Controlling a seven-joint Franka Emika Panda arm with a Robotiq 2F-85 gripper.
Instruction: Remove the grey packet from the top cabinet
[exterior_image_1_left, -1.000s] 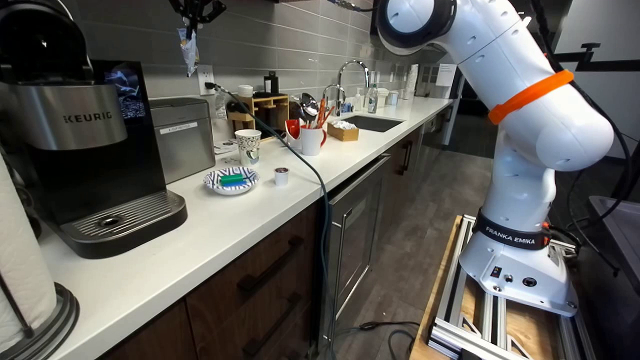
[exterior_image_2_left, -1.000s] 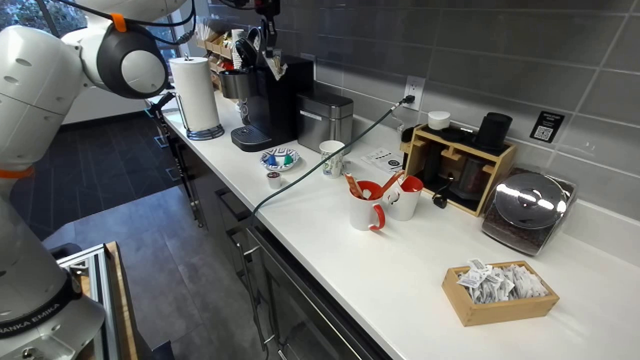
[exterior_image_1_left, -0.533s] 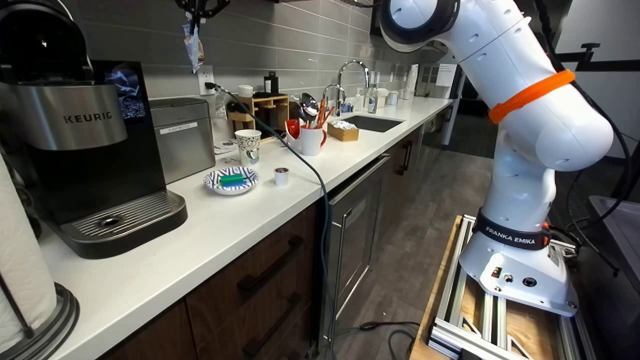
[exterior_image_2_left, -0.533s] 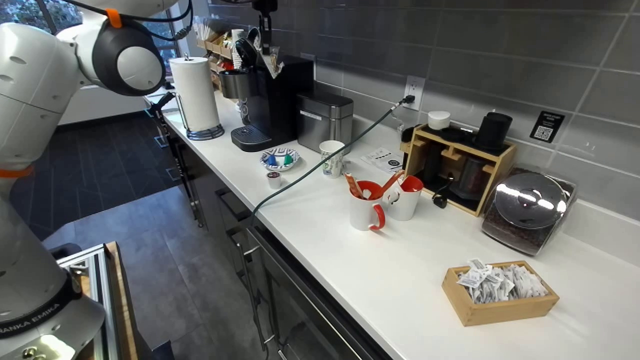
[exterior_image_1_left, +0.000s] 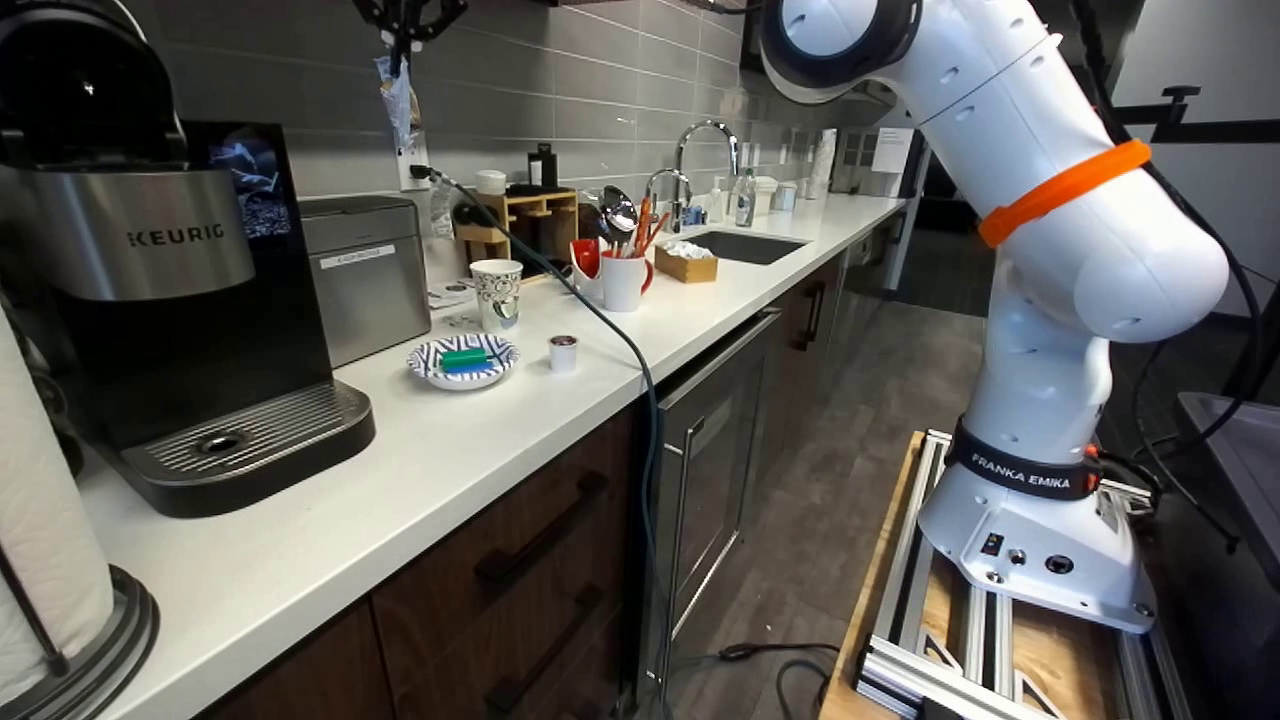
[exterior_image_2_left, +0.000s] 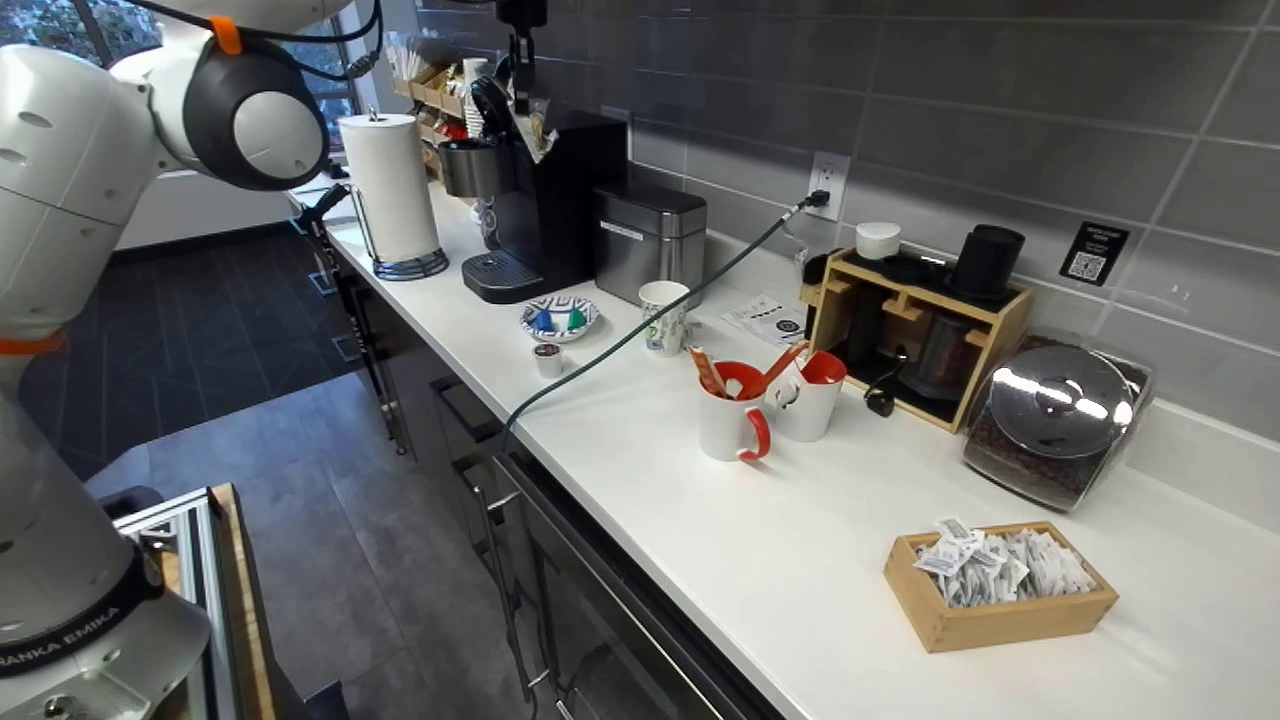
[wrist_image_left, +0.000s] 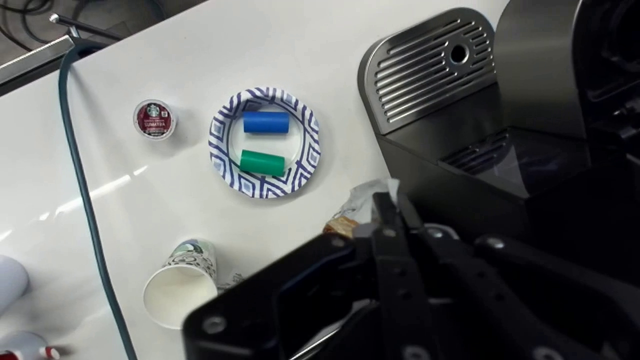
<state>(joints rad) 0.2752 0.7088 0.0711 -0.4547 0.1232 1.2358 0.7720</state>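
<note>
My gripper (exterior_image_1_left: 400, 62) is shut on the grey packet (exterior_image_1_left: 402, 108), which hangs below the fingertips, in front of the tiled wall. The gripper (exterior_image_2_left: 522, 98) and packet (exterior_image_2_left: 536, 132) also show in front of the coffee machine. In the wrist view the fingertips (wrist_image_left: 396, 202) pinch the packet (wrist_image_left: 361, 201), silvery grey with a brown-orange patch; part of it is hidden behind the fingers. The packet is in the air above the white counter (exterior_image_1_left: 480, 450). Only a dark bottom edge of the top cabinet (exterior_image_1_left: 572, 2) shows at the top of an exterior view.
A coffee machine (exterior_image_1_left: 190, 240) and steel bin (exterior_image_1_left: 365, 270) stand near the gripper. A patterned plate (wrist_image_left: 220, 160) with blue and green pieces, a coffee pod (wrist_image_left: 154, 120) and a paper cup (wrist_image_left: 182, 290) are on the counter. A cable (exterior_image_1_left: 590, 305) crosses the counter from the wall outlet.
The gripper and held packet have moved a little right in an exterior view and a little left in an exterior view. The packet has swung slightly. The grip stays shut.
</note>
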